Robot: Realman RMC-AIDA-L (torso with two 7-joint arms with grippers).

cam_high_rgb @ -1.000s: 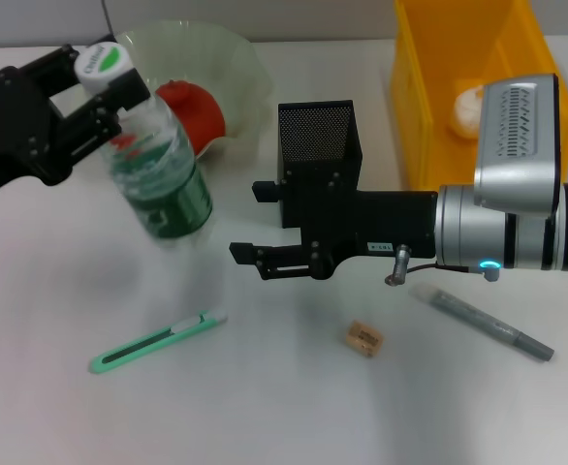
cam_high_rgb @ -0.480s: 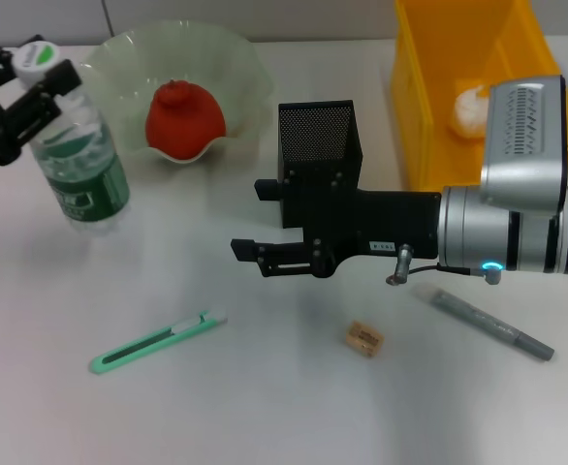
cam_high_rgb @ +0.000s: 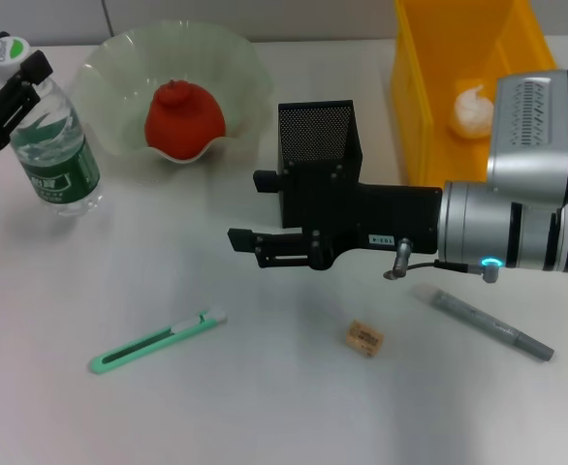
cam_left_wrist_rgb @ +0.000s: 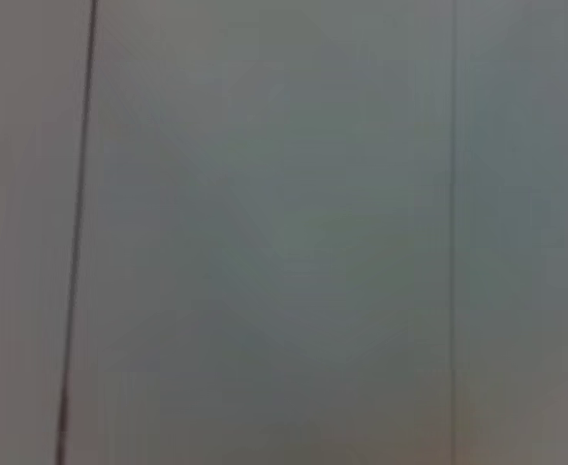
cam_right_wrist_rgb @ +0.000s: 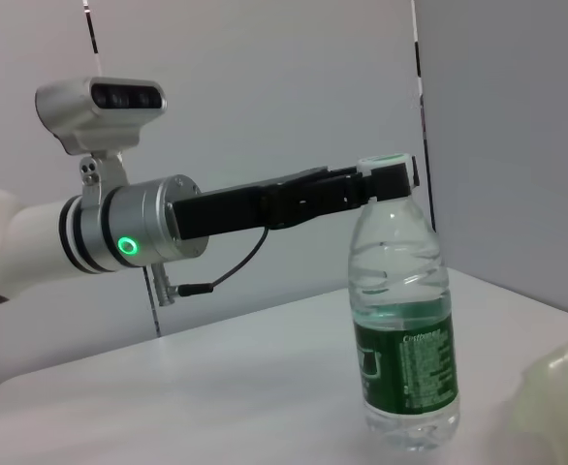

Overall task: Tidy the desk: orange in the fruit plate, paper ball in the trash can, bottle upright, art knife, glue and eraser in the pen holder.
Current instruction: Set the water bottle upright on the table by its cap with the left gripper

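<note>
Bottle (cam_high_rgb: pixel 51 145) stands upright at 10 o'clock on the desk (cam_high_rgb: pixel 265 387), cap clamped by the left gripper (cam_high_rgb: pixel 8 73); green label carries white print, too small to be read, and the cap top shows a green mark. Orange (cam_high_rgb: pixel 183 118) is seen in the plate (cam_high_rgb: pixel 236 68) at 11 o'clock. Paper ball (cam_high_rgb: pixel 473 108) lies in the yellow bin (cam_high_rgb: pixel 420 97) at 1 o'clock. Mesh holder (cam_high_rgb: pixel 315 136) sits at centre, just behind the right gripper (cam_high_rgb: pixel 240 242), which hangs over the desk with fingers parted, nothing held; a small white label on its body is unreadable. Knife (cam_high_rgb: pixel 158 341) at 7 o'clock, eraser (cam_high_rgb: pixel 363 337) at 5 o'clock, glue (cam_high_rgb: pixel 488 325) at 4 o'clock, all flat on the desk
</note>
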